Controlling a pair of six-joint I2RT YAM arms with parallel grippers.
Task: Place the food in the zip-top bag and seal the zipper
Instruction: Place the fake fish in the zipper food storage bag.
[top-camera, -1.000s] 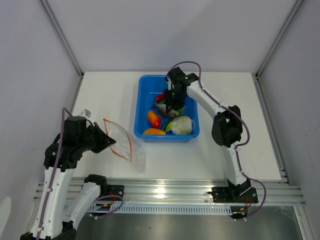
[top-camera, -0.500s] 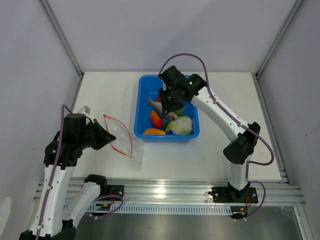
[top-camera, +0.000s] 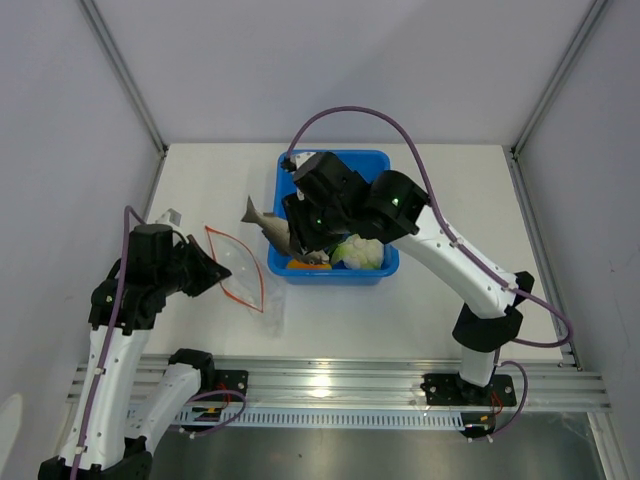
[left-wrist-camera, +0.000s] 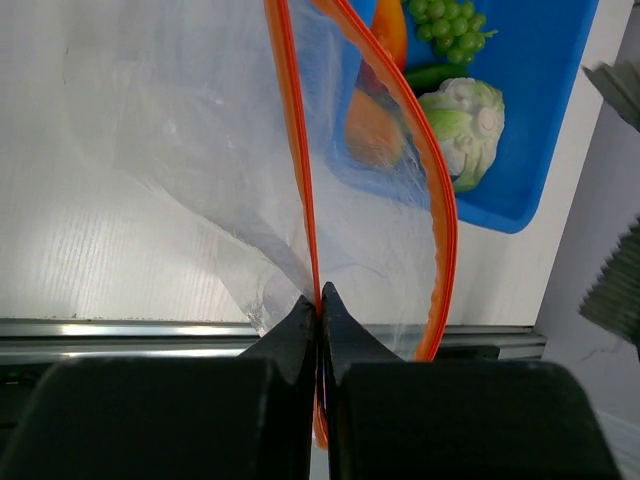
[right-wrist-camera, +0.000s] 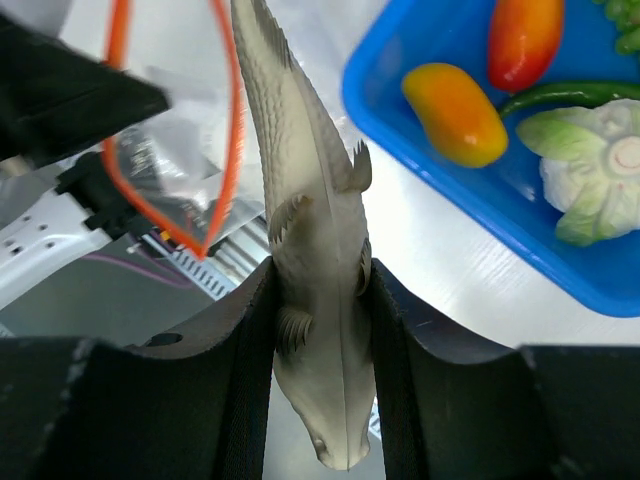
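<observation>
The clear zip-top bag (top-camera: 240, 268) hangs from my left gripper above the table left of the blue bin, its mouth gaping toward the bin. My left gripper (top-camera: 207, 272) is shut on one side of the orange-red zipper (left-wrist-camera: 301, 150) near the middle, and the other side (left-wrist-camera: 446, 200) bows away from it. A grey fish (top-camera: 266, 222) hangs tail-first over the bin's left rim with my right gripper (top-camera: 292, 238) shut on it. In the right wrist view the fish (right-wrist-camera: 300, 170) points its tail at the bag mouth (right-wrist-camera: 170, 150). Cauliflower (top-camera: 360, 250), orange pieces (right-wrist-camera: 455, 112) and a green pepper (right-wrist-camera: 570, 93) stay in the bin.
The blue bin (top-camera: 385, 165) stands at the table's centre back, between the bag and the right arm. The metal rail (top-camera: 330, 385) runs along the near table edge. Grey walls close in on the left, right and back.
My right gripper has lifted the grey fish out of the bin and carried it left over the bin's rim toward the bag. The left gripper has kept its hold on the zipper.
</observation>
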